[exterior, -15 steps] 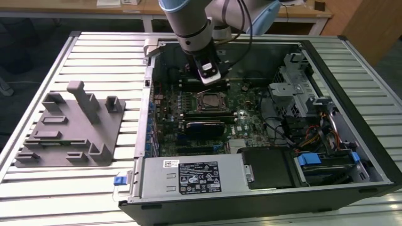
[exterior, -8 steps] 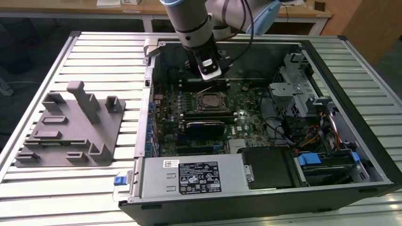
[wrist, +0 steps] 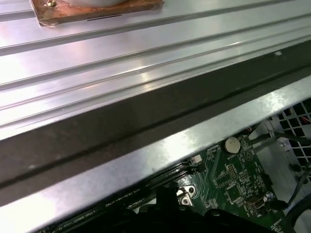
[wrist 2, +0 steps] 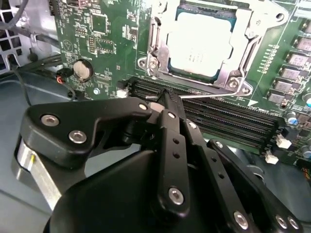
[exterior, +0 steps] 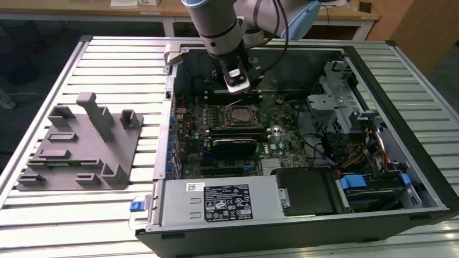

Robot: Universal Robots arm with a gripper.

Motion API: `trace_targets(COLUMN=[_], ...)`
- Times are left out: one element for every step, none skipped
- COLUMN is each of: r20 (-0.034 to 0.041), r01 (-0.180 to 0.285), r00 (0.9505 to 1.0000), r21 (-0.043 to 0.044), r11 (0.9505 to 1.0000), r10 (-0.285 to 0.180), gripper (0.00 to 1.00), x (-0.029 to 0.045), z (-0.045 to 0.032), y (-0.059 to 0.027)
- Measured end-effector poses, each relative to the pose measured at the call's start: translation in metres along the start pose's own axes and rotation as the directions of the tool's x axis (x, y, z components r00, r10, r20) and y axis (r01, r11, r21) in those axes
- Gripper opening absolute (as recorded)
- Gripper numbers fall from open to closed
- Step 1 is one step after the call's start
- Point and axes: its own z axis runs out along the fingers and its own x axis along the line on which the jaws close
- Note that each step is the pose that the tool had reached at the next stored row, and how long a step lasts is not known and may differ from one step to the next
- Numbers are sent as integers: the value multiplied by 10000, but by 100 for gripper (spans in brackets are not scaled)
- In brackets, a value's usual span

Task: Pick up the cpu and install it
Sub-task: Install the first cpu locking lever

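Cpu, one, lies in its socket; lone end effector hovers just beyond on the far side, pinched narrow, fingertips half-hidden.

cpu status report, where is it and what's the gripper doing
Gripper shut, empty, by the memory slots. Cpu lying in the motherboard socket, apart from the gripper. Nothing over it.

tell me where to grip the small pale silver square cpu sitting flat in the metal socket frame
By two opposite edges of its raised silver top, coming straight down from above. The pale silver cpu lies flat, face up, and the metal socket frame borders all four sides, so a sideways approach looks blocked.
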Motion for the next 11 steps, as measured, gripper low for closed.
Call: trace_targets(r20=[3,4,6,9,11,12,14,16,17,17,18], r01=[-10,-19,-28,-37,-45,-52,-61,-66,-69,-71,-73], r00=[10000,10000,10000,10000,10000,10000,10000,10000,10000,10000,10000], r21=[3,6,7,9,12,15,16,18,18,19,21], r11=[10000,10000,10000,10000,10000,10000,10000,10000,10000,10000,10000], r10=[10,19,28,37,45,52,61,66,69,71,73], gripper=[11,11,11,11,11,11,11,11,11,11,11], x=[10,22,32,38,43,48,53,57,61,64,67], z=[2,4,7,11,16,22,30,40,51,60,67], y=[3,7,10,12,13,15,15,15,14,12,11])
